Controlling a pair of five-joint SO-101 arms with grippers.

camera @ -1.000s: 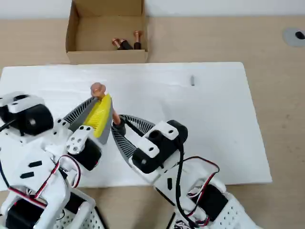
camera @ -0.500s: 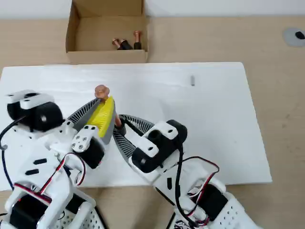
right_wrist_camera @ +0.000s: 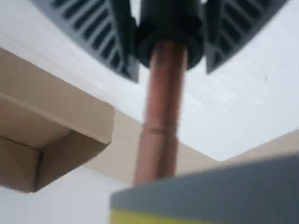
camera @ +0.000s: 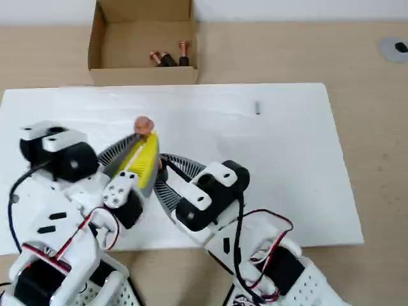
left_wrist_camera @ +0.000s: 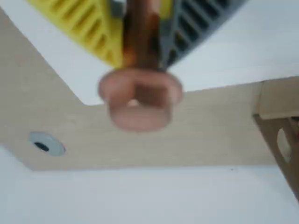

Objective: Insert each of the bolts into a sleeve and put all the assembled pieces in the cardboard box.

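A copper bolt [camera: 144,125] is held by my left gripper [camera: 145,145], which is shut on its shank between a yellow and a grey finger; its flanged head [left_wrist_camera: 138,95] sticks out past the fingertips. The bolt's shank [right_wrist_camera: 161,116] runs into a black sleeve [right_wrist_camera: 171,28], and my right gripper [camera: 162,171] is shut on that sleeve. Both grippers meet above the white mat [camera: 274,159], left of its middle. The cardboard box [camera: 97,44] stands beyond the mat at the back left, with assembled pieces [camera: 167,57] lying in it.
A small grey item [camera: 257,108] lies on the mat at the back right. A round grey disc [camera: 395,48] sits on the wooden table at the far right. The mat's right half is bare.
The left arm's body has swung right and nearer the mat's middle. The bolt head has shifted slightly right and toward the front. The right arm has stayed put.
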